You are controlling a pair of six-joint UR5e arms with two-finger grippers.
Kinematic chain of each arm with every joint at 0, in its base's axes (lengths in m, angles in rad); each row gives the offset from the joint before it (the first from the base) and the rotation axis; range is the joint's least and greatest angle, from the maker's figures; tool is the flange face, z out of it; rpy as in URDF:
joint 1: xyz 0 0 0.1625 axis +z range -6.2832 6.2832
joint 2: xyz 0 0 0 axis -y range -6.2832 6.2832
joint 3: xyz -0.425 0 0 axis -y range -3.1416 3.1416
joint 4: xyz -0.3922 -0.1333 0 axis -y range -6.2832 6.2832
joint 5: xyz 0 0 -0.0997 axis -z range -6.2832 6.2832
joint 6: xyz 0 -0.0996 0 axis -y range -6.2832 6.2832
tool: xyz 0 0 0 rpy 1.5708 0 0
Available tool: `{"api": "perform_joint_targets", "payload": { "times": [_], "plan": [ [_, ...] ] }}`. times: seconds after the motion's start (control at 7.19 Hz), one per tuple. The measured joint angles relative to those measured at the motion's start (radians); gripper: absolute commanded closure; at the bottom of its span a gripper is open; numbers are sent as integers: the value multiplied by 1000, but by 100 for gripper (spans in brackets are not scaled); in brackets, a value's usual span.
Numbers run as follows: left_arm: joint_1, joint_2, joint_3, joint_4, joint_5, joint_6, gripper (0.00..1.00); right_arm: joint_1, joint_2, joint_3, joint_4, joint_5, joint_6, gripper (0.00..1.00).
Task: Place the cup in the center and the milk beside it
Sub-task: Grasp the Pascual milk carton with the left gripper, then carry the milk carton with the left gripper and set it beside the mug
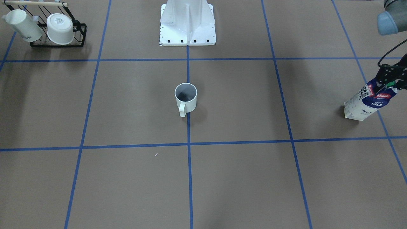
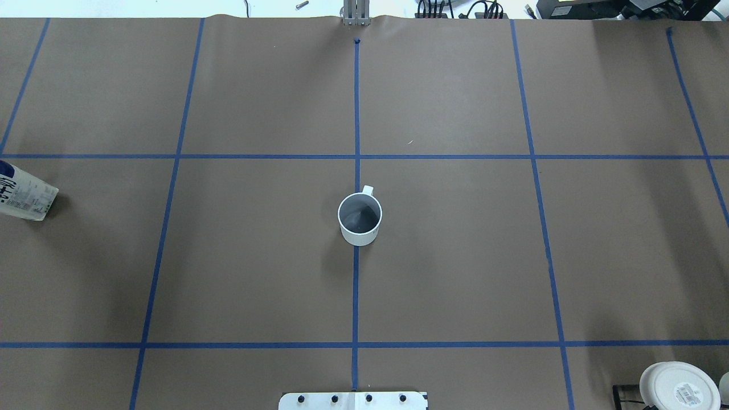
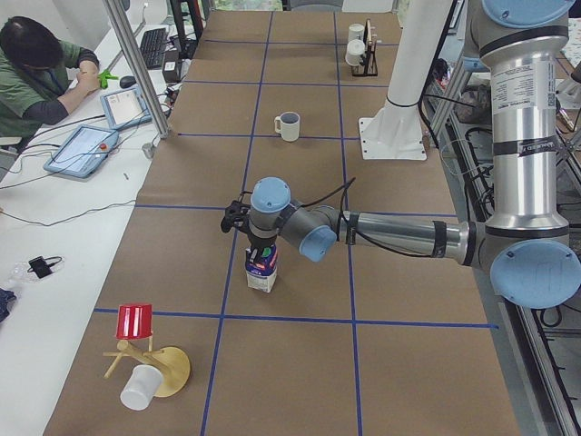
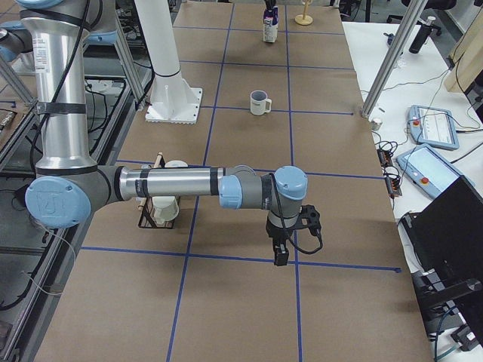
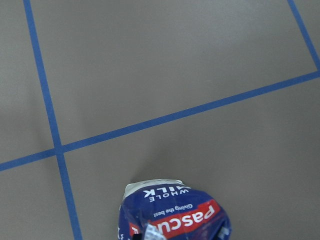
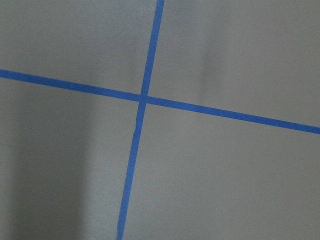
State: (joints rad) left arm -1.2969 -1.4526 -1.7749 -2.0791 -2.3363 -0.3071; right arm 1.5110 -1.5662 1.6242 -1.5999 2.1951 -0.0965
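- The overhead camera cut off the tall navy-and-white milk carton [image 2: 25,193] at its left edge. I saw only its white lower end there, and the left gripper lay outside that frame.
- In the front-facing view the left gripper [image 1: 388,81] was a dark shape near the right border, and its fingers were hard to separate. As far as I could read it, it was clamped on the carton's top.
- My left wrist camera gave me only the carton's navy top and red banner at the bottom edge.
- The right gripper [image 4: 280,255] appeared solely in the right-side view, hanging above a blue tape crossing [image 6: 142,98]. I could not tell whether it was spread or pressed together.
- The carton stood directly under the left gripper, far out on the robot's left, with its base on the brown paper table cover [image 1: 241,178] near a blue tape line [image 5: 67,200].
- The plain white cylindrical mug with a dark grey inside [image 2: 360,219] stood upright in the centre of the tape grid [image 2: 356,285]. It sat on the line dividing the two middle squares, handle pointing away from the robot's base.
- Mug and carton were well apart, and the mug was far from both grippers.
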Motion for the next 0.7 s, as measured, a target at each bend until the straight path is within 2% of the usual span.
{"api": "perform_joint_targets", "payload": {
  "times": [0.28,0.56,0.7],
  "plan": [
    [-2,-31,-82,106,-21,-49,100,0,0,-4,0,0,0,0],
    [37,-138,-143,181,-14,-262,100,0,0,-7,0,0,0,0],
    [96,-206,-152,192,8,-389,100,0,0,-11,1,0,0,0]
  ]
}}
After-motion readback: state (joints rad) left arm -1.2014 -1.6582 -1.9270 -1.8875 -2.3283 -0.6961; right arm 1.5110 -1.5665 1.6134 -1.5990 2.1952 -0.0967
